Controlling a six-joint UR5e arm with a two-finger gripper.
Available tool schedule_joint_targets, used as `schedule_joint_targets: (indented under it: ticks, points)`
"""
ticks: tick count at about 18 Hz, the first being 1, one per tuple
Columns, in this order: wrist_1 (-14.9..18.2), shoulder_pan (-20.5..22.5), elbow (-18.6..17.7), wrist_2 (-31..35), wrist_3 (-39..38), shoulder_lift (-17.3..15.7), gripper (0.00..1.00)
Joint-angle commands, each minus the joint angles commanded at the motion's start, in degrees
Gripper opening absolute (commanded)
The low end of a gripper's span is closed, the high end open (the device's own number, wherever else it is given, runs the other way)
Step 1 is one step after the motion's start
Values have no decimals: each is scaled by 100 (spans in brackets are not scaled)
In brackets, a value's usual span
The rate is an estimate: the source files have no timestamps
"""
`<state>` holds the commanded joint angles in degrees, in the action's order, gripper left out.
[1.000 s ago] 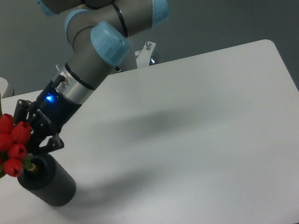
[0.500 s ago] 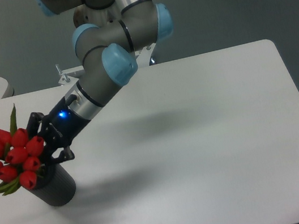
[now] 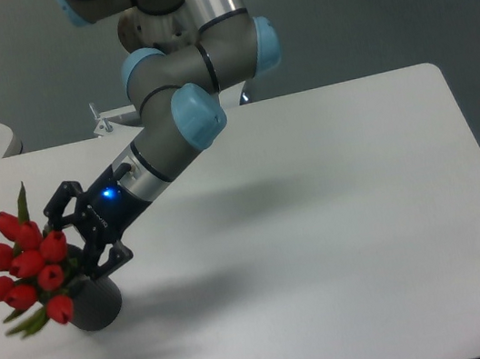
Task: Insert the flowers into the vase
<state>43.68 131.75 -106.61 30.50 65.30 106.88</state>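
Atop vase, flowers, no labels.

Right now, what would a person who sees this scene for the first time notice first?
The red flowers at the far left stand out most, leaning out over the dark grey vase near the table's left edge. Next comes the grey and blue arm, reaching down from the top, with its gripper right beside the bunch.
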Motion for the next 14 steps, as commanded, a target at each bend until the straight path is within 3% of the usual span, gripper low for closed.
schedule_joint_targets:
  ticks: [9, 14]
  points:
    - [-9, 273, -264, 140, 773, -201, 100]
    - [-9, 632, -229, 1228, 1002, -483, 100]
